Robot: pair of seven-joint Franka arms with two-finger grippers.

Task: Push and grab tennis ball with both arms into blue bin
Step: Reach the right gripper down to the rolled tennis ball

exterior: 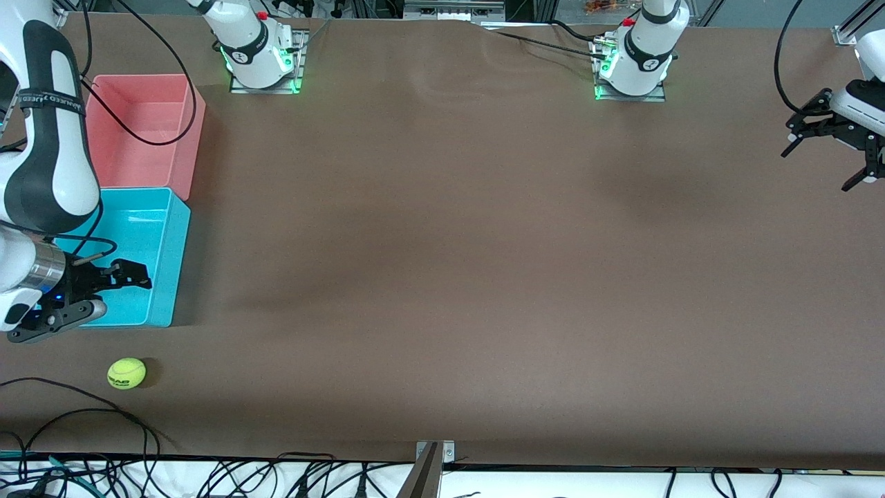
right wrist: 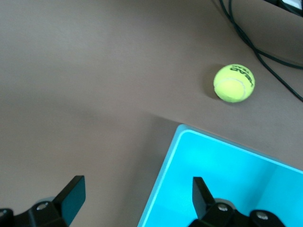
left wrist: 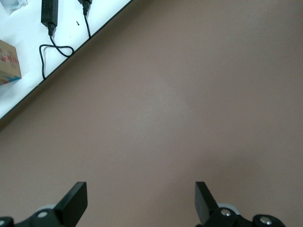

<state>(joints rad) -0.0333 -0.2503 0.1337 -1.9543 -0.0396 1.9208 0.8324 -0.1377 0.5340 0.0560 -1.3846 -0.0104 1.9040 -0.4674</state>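
— Low at the left of the front view, the tennis ball [exterior: 126, 373] lies on the bare brown table [exterior: 442, 277], just nearer the camera than the blue bin [exterior: 166, 263] and apart from its wall.

— And which gripper is closer to it?

— Plainly the right gripper [exterior: 104, 290]. It hangs over the blue bin's near end with its jaws spread and nothing between them. Its wrist view shows the ball just outside the bin's corner, so the ball lies a short way from that gripper, toward the front camera.

— The left gripper [exterior: 833, 149]?

— At the upper right edge of the frame, over bare table, jaws wide and empty, well apart from the ball. It is moving. The pink bin [exterior: 148, 104] sits above the blue one.

— So the right arm looks better placed to reach first.
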